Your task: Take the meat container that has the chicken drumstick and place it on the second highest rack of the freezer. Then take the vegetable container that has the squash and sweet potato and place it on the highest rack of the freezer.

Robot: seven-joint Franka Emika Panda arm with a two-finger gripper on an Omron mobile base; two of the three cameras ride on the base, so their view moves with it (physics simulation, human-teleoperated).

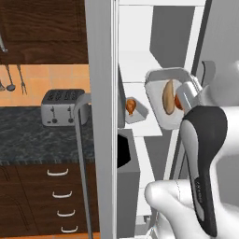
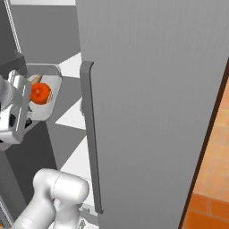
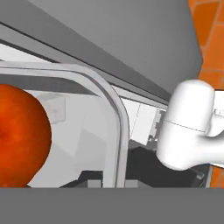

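Observation:
The freezer (image 1: 100, 70) stands open, showing white shelves (image 1: 140, 65). On one shelf rests the small meat container (image 1: 136, 113) with the orange-brown chicken drumstick (image 1: 131, 106) in it. Above and to its right, the vegetable container (image 1: 161, 81) hangs tilted in front of the shelves. My gripper (image 1: 186, 93) is shut on its right rim. Inside it lie the tan sweet potato (image 1: 168, 97) and the red-orange squash (image 2: 40, 94). In the hand view the squash (image 3: 22, 135) looms at the left, with the container's curved rim (image 3: 120, 118) running down to my fingertips.
The freezer's grey door (image 2: 156, 112) with its long bar handle (image 2: 89, 134) stands wide to the right. The other door's handle (image 1: 81, 154) and a dark door bin (image 1: 128, 161) are on the left. Beyond them a toaster (image 1: 58, 107) sits on the dark counter (image 1: 37, 140).

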